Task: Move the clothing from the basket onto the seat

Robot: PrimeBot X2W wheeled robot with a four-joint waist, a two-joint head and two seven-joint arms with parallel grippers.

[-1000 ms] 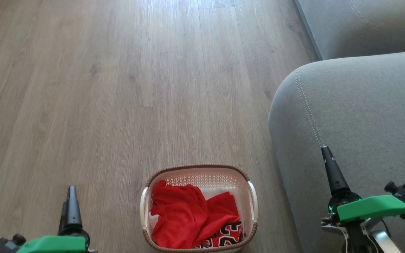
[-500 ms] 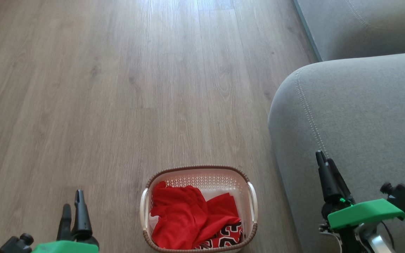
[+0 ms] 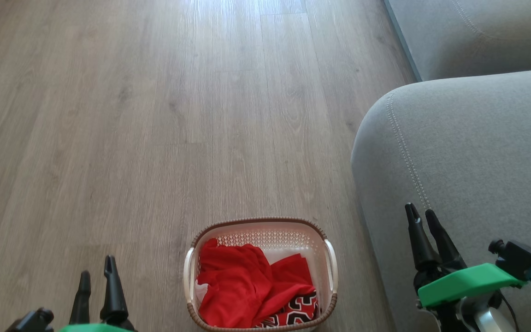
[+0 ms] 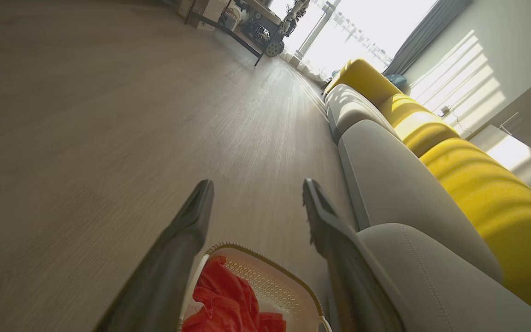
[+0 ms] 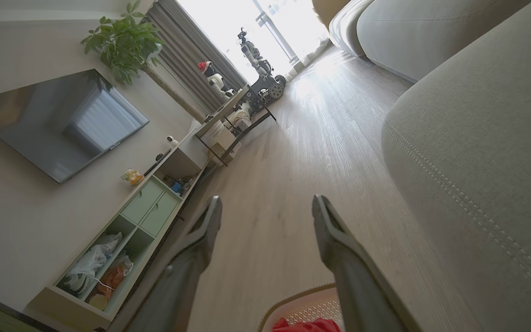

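Crumpled red clothing (image 3: 247,286) with black-and-white lettering fills the cream basket (image 3: 265,224), which stands on the floor at the bottom centre of the head view. The grey seat (image 3: 473,152) rises just right of it. My left gripper (image 3: 97,267) stands open at the lower left, left of the basket and apart from it. My right gripper (image 3: 421,213) is open at the lower right, in front of the seat's rounded cushion. The left wrist view shows the basket (image 4: 265,265) and clothing (image 4: 224,299) below my open left gripper (image 4: 256,189). My right gripper (image 5: 265,205) is open in its own view.
Wood floor (image 3: 155,115) spreads ahead and to the left. A second grey cushion (image 3: 477,32) sits at the top right. Yellow back cushions (image 4: 468,184) line the seat. A cabinet (image 5: 145,207), a wall screen (image 5: 53,120) and a plant (image 5: 127,41) stand along the far wall.
Both grippers have turned about their wrists, so two spread fingers now show on each where one showed before. Both have dropped slightly lower in the head view. Basket and clothing have not moved.
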